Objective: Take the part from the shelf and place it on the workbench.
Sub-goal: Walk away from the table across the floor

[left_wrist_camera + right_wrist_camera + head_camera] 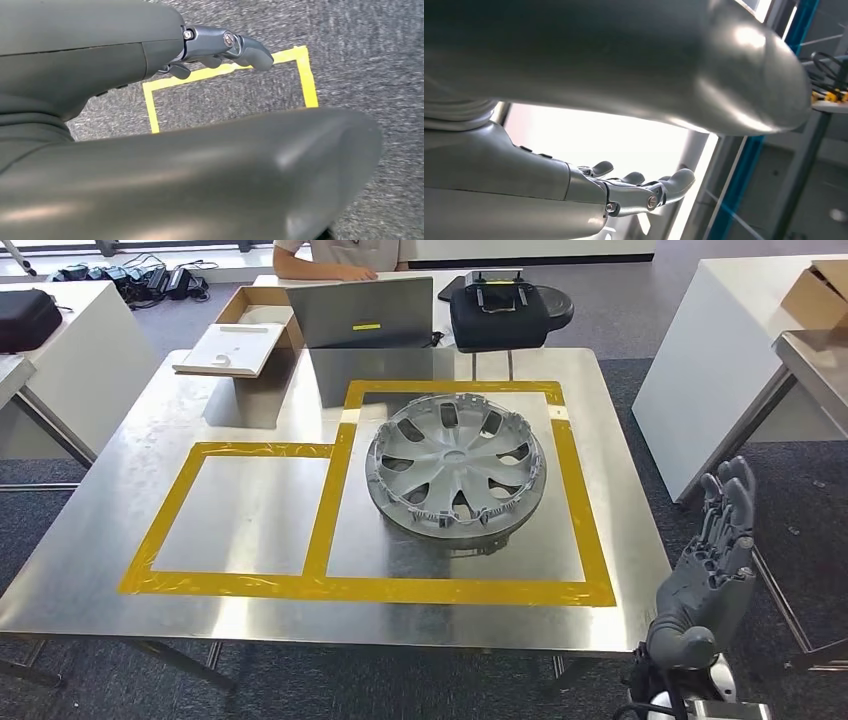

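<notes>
Silver hubcap-style part (456, 473) is sitting on the steel workbench (120, 530), inside the larger of two boxes marked in yellow tape (330, 510), w/ its far-left rim very near the tape strip. It is lying flat, spokes up, nothing touching it. So the part looks already delivered; judging from that, the task is at or near its end.

Robot's right hand (712, 570) is hanging off the bench's right edge, near the corner, fingers straight and spread, palm empty. Left hand (220, 47) is showing in its wrist cam over dark carpet and a yellow floor marking (225, 90); fingers are lying extended w/ nothing in them, though the thumb is blocking much of that shot, so its full spread is hard to judge.

Risks from here, as I'm reading it: right hand is hovering close to the bench edge, so a swing inward could clip the corner or nudge the part across the tape. Walking off could bump the bench too.

Hard to make out: a person (340, 255) at the far desk is cut off at the top, behind a laptop (360, 312). Right wrist cam is washed out by glare. No shelf is identifiable. Part's underside and seating are hidden.
</notes>
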